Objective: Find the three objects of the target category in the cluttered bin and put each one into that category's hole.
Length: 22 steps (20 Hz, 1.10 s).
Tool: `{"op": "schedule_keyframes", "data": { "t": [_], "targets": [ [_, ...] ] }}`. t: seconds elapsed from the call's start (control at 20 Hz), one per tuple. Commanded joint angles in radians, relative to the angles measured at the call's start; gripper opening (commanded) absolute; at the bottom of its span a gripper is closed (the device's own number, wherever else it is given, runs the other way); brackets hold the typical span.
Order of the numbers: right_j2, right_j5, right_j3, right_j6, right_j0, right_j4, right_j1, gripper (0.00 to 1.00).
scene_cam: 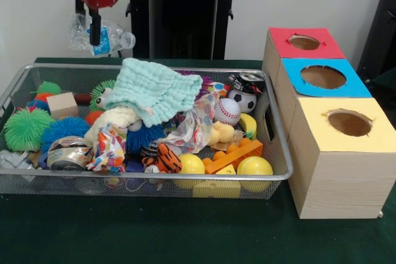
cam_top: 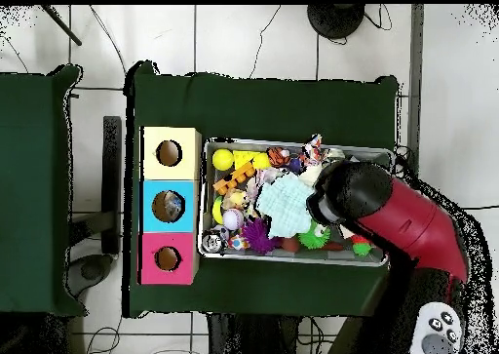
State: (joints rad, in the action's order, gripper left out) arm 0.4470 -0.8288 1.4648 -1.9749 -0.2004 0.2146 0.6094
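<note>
Your end effector (scene_cam: 94,32) hangs above the bin's left half, pinching a clear plastic bottle (scene_cam: 102,35). The holes sit well to the right; a crushed, slippery bottle could drop during the carry. I count three holes (red (scene_cam: 304,42), blue (scene_cam: 323,76), yellow (scene_cam: 349,122)), two yellow balls (scene_cam: 254,166), one baseball (scene_cam: 226,110) and one bin (scene_cam: 185,180).

No legible text, number or brand can be made out. A blue label is seen on the crumpled plastic bottle (scene_cam: 102,35) held above the wire bin (scene_cam: 281,171), and printed bands are seen on the tape roll (scene_cam: 69,153) and the dark can (scene_cam: 247,82) inside that bin, but no wording on them can be read.
</note>
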Motion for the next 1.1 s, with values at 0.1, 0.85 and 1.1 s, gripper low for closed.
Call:
{"op": "schedule_keyframes", "data": {
  "t": [0.1, 0.85, 1.1],
  "targets": [
    [-0.112, -0.076, 0.055, -0.262, 0.045, 0.099, -0.002, 0.00],
    [-0.015, -0.155, -0.104, -0.443, 0.241, 0.160, -0.081, 0.00],
    [-0.010, -0.156, -0.108, -0.469, 0.278, 0.158, -0.068, 0.00]
  ]
}}
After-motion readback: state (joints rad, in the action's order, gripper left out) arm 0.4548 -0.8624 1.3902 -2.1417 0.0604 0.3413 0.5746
